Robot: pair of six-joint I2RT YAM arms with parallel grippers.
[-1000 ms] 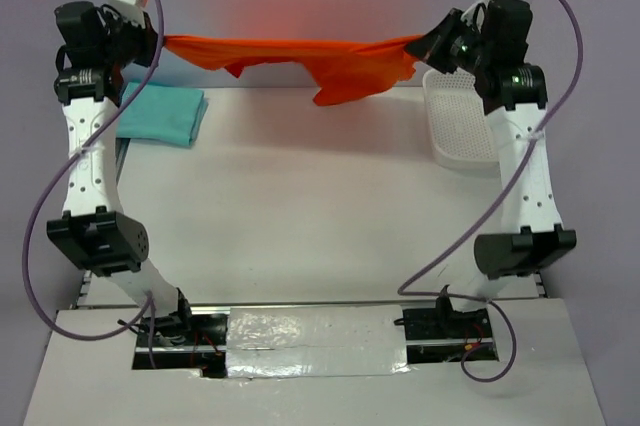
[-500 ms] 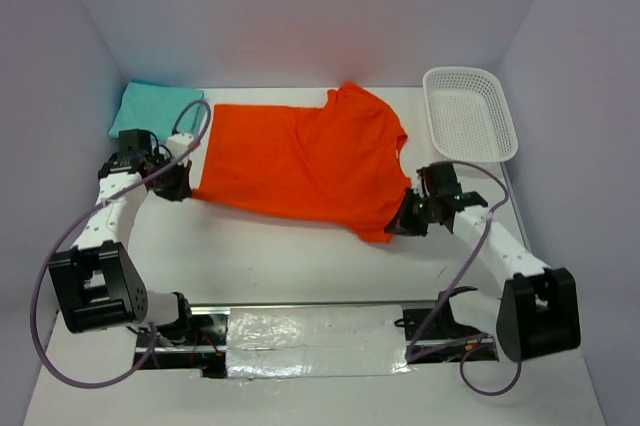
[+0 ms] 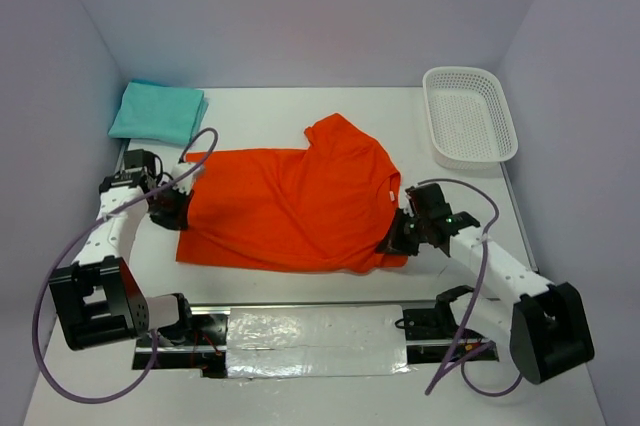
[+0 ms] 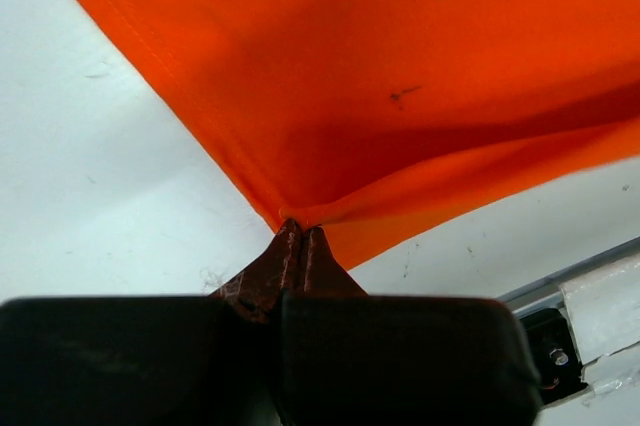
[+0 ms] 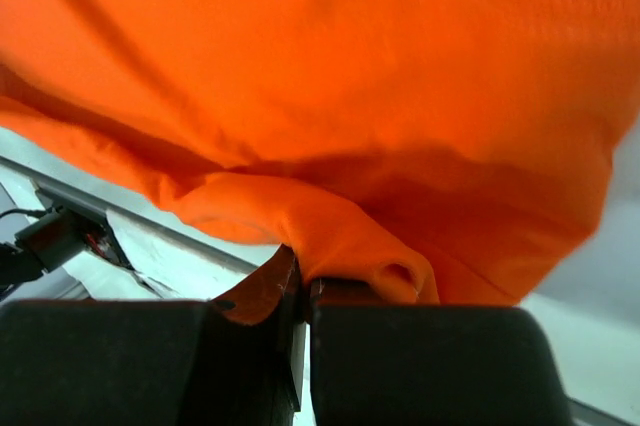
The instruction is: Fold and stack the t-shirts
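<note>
The bright orange t-shirt [image 3: 290, 206] lies spread flat on the white table, one sleeve pointing to the back. My left gripper [image 3: 180, 208] is shut on its left edge; the left wrist view shows the orange cloth [image 4: 400, 96] pinched at the closed fingertips [image 4: 290, 246]. At the shirt's right front corner my right gripper [image 3: 395, 241] is shut too, and a fold of the orange cloth [image 5: 350, 236] bulges over its fingers in the right wrist view. A folded teal t-shirt [image 3: 158, 112] rests at the back left corner.
A white mesh basket [image 3: 470, 116] stands at the back right, with nothing showing inside. Grey walls close the table on three sides. A taped metal strip [image 3: 310, 331] runs along the near edge between the arm bases.
The shirt was held stretched in the air at the back, then swung down onto the table. Since half a second ago both grippers have drawn it nearer the front edge.
</note>
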